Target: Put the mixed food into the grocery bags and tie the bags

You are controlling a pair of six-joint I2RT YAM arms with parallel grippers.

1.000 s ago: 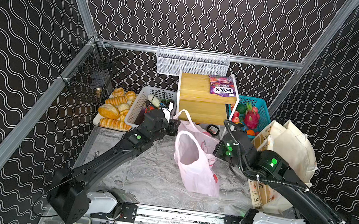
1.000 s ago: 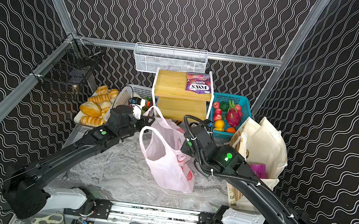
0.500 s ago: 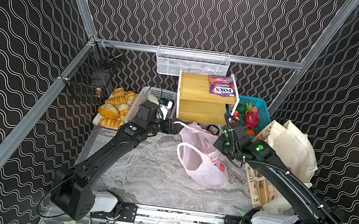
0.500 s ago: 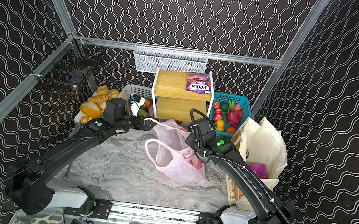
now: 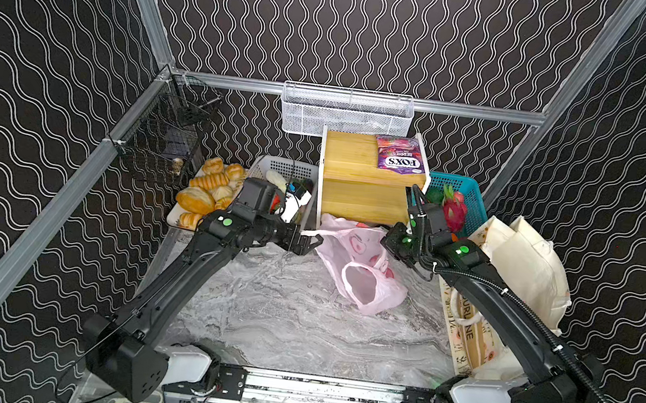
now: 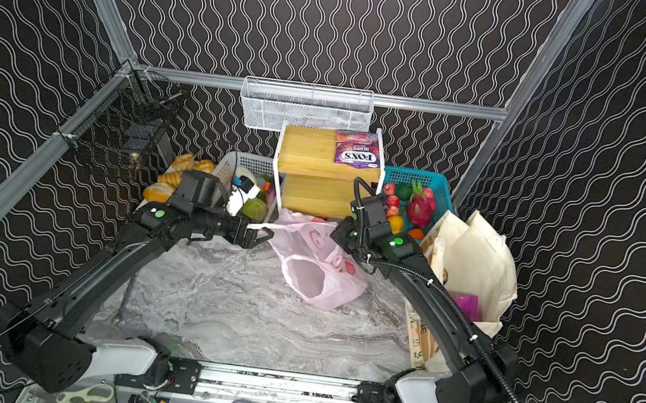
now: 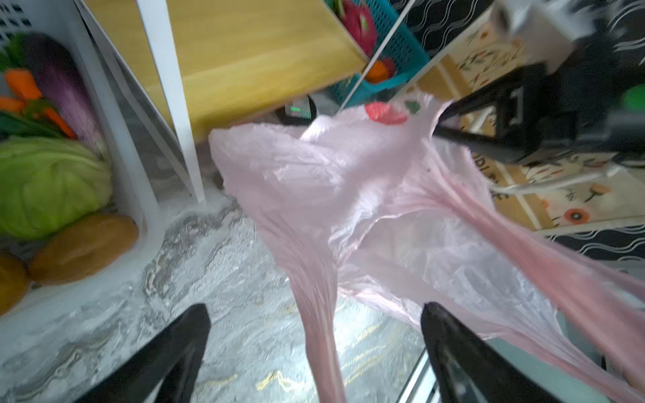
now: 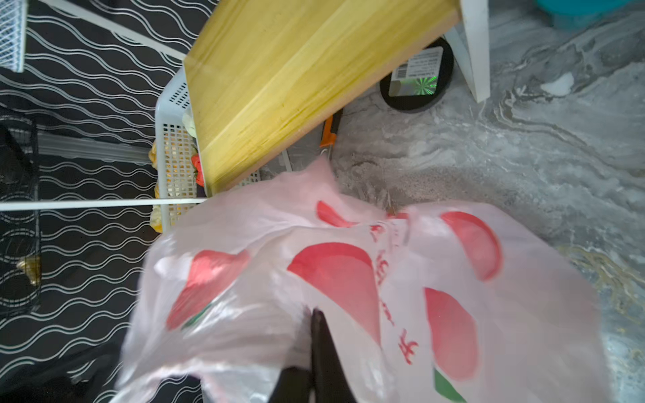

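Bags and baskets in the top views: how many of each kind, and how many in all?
Grocery bags: 2, pink plastic bag, cream canvas tote
Plastic baskets: 2, white plastic basket, teal plastic basket
Wire baskets: 2, white mesh basket, black wire basket
Total: 6

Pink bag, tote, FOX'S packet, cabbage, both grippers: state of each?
Pink bag: slumped on table, mouth open, untied.
Tote: upright, open, purple packet inside.
FOX'S packet: flat on wooden shelf, unbagged.
Cabbage: in white basket.
Left gripper: open, bag handle between its jaws.
Right gripper: shut on pink bag.
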